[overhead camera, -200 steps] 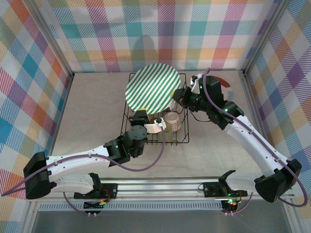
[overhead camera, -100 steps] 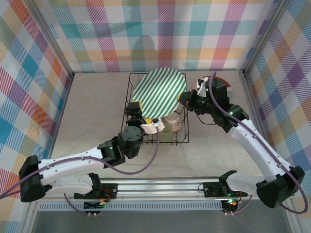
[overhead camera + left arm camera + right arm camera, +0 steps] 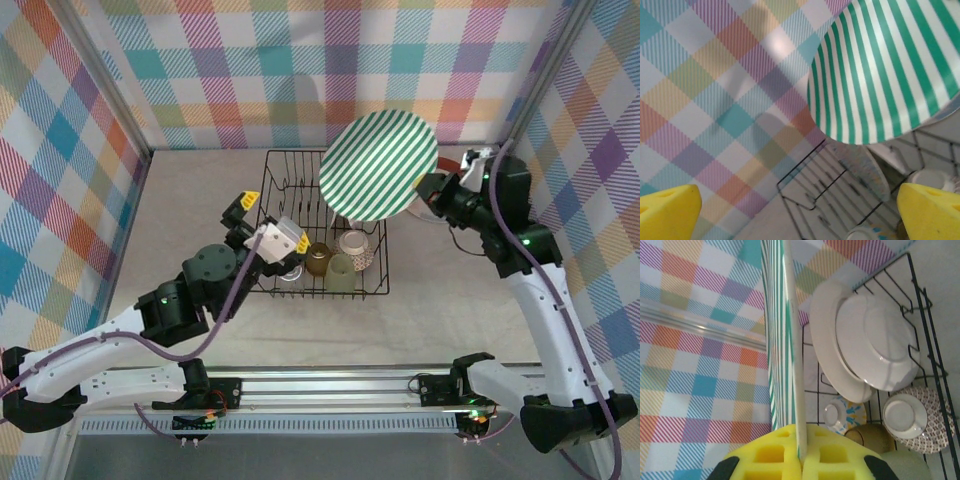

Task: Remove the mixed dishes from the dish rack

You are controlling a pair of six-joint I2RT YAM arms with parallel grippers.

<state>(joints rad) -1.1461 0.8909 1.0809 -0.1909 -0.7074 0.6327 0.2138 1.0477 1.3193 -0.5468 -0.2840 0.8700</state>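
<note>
The green-striped plate (image 3: 378,165) hangs above the back right corner of the black wire dish rack (image 3: 383,250), tilted on edge. My right gripper (image 3: 425,190) is shut on its right rim; in the right wrist view the plate's edge (image 3: 792,340) runs down between the yellow pads (image 3: 765,460). A cream plate (image 3: 875,350) still leans in the dividers. An amber cup (image 3: 319,258), a pale-green cup (image 3: 342,270) and a patterned bowl (image 3: 355,247) sit at the rack's front. My left gripper (image 3: 270,220) is open and empty over the rack's left edge.
A small blue-and-yellow bowl (image 3: 842,412) lies in the rack beside the cups. A dark red-rimmed round thing (image 3: 455,160) sits on the table behind my right arm. Checked walls close in the table on three sides. Bare tabletop lies left and right of the rack.
My right gripper has carried the striped plate up and to the right, out of the rack. My left arm has risen over the rack's left edge.
</note>
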